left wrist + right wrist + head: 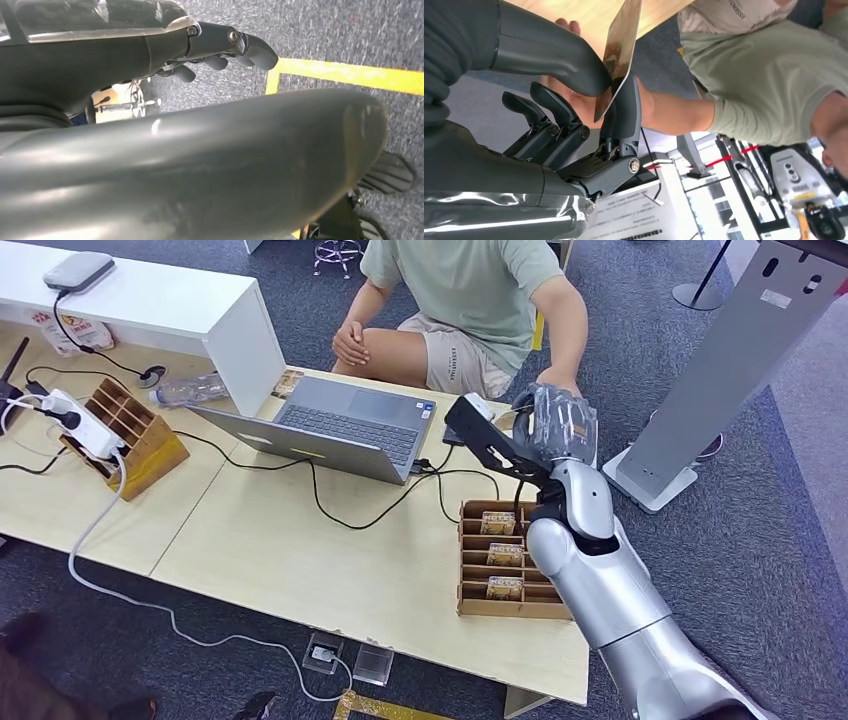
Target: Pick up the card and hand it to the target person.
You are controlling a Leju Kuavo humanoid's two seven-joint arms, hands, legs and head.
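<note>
The right hand pinches the card between thumb and a finger, held out near the person's hand — a thin-edge grip, so releasing early could drop it.

Card – thin, glossy, brownish – upright, pinched between thumb and fingers

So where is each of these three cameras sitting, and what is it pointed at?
Head view: high on the robot, looking down at the pale wooden table; its silver right arm shows.
Left wrist view: behind the dark left hand, facing grey carpet.
Right wrist view: behind the right hand, which pinches a thin shiny card.
Shared: the seated person in the green shirt.
</note>
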